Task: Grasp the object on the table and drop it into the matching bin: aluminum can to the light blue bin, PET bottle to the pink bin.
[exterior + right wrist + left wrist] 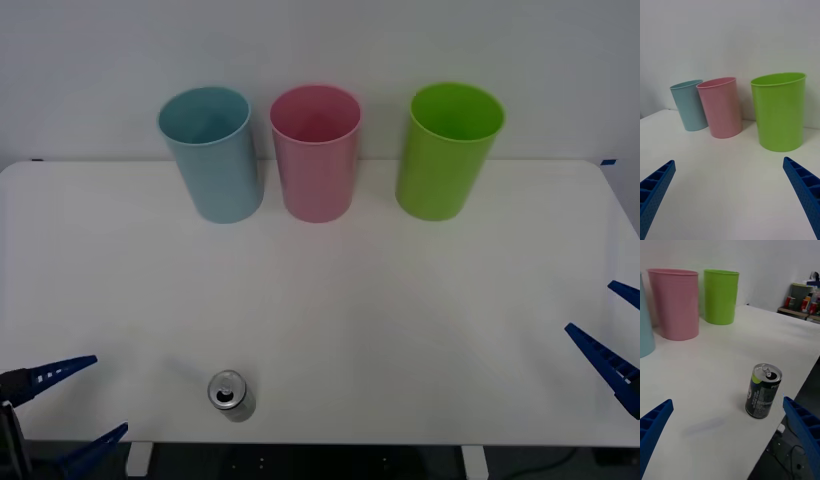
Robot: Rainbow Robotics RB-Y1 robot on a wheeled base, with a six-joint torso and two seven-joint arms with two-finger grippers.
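A small aluminum can (pixel 230 394) (pixel 763 391) with a silver pull-tab top and a dark printed side stands upright near the front edge of the white table (pixel 330 300). My left gripper (pixel 75 400) (pixel 728 431) is open at the front left corner, a short way left of the can. At the right table edge my right gripper (pixel 612 330) (pixel 728 187) hangs open with nothing in it. The light blue bin (pixel 212 152) (pixel 688 105) (pixel 644 330) and the pink bin (pixel 316 150) (pixel 720 107) (pixel 675 303) stand side by side at the back.
A lime green bin (pixel 447 150) (pixel 779 110) (pixel 719 296) stands at the back right of the pink one. A white wall rises behind the bins. Shelves with small items (pixel 803 300) stand in the room beyond the table.
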